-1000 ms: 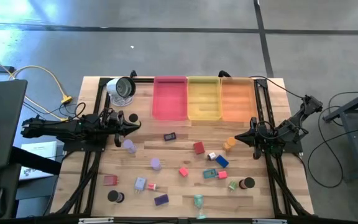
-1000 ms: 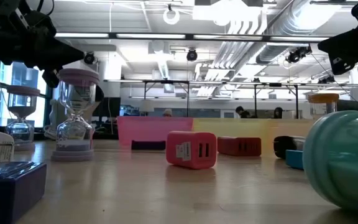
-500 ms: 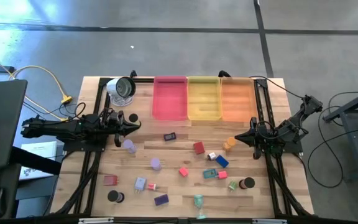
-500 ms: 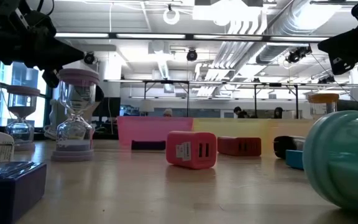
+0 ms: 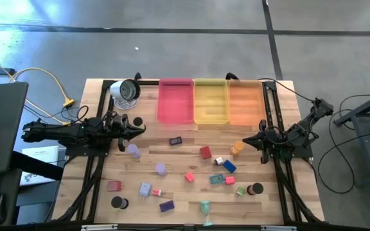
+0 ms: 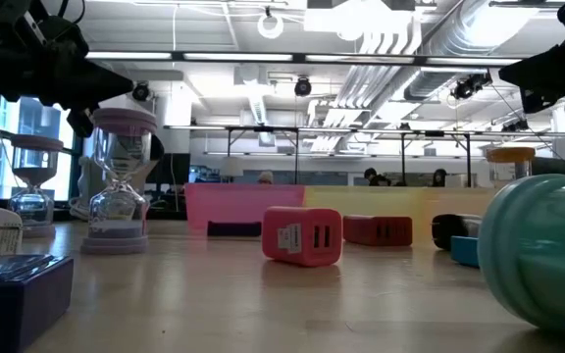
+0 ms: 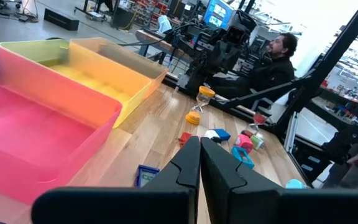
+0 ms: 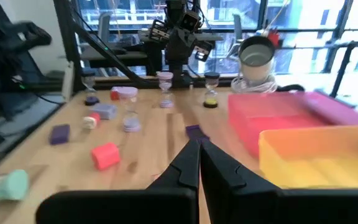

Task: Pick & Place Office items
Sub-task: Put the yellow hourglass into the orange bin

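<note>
High view: the wooden table [image 5: 191, 212] has three trays at the back, pink [image 5: 175, 101], yellow [image 5: 211, 101] and orange [image 5: 244, 102]. The left gripper [image 5: 140, 128] waits on the left, fingers shut. The right gripper [image 5: 246, 142] waits on the right, shut too. The small office items [image 5: 205, 152] lie scattered between them.

Three trays sit side by side, pink [image 5: 175, 101], yellow [image 5: 210, 101] and orange [image 5: 245, 102], with roughly sixteen small items [image 5: 205, 152] scattered below.
</note>
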Robot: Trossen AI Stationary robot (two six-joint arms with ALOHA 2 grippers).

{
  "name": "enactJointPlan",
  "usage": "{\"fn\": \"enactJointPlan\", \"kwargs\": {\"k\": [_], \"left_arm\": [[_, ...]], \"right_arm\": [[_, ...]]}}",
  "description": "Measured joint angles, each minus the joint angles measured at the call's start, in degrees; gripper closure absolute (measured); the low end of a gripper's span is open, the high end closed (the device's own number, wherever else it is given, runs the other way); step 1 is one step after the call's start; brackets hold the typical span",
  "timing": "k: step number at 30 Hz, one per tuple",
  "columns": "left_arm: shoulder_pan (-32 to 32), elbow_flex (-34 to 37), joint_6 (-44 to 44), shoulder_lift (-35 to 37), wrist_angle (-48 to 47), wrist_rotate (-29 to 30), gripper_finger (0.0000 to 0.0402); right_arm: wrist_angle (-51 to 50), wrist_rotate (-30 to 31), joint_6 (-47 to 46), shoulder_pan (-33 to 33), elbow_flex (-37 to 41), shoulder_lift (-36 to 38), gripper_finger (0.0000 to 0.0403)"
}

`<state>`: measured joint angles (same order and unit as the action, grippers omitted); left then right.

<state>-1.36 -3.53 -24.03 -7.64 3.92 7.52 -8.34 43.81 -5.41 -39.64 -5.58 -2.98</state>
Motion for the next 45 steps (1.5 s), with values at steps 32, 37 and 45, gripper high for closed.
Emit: {"fn": "enactJointPlan", "kwargs": {"k": [32, 37, 45], "left_arm": [[0.1, 0.0, -2.2, 0.0, 21.5, 1.7, 0.0393], [-0.7, -2.5, -2.0, -2.8, 28.3, 1.5, 0.0393], [-4.1, -22.2, 16.1, -19.4, 21.7, 4.6, 0.0393]], "right_arm": [[6.6, 5.8, -2.4, 0.0, -13.6, -4.7, 0.0401], [4.4, 5.8, -2.3, 0.0, -20.4, -8.4, 0.0401], [-0.1, 10.3, 4.9, 0.0, -34.7, -16.8, 0.0401]]}}
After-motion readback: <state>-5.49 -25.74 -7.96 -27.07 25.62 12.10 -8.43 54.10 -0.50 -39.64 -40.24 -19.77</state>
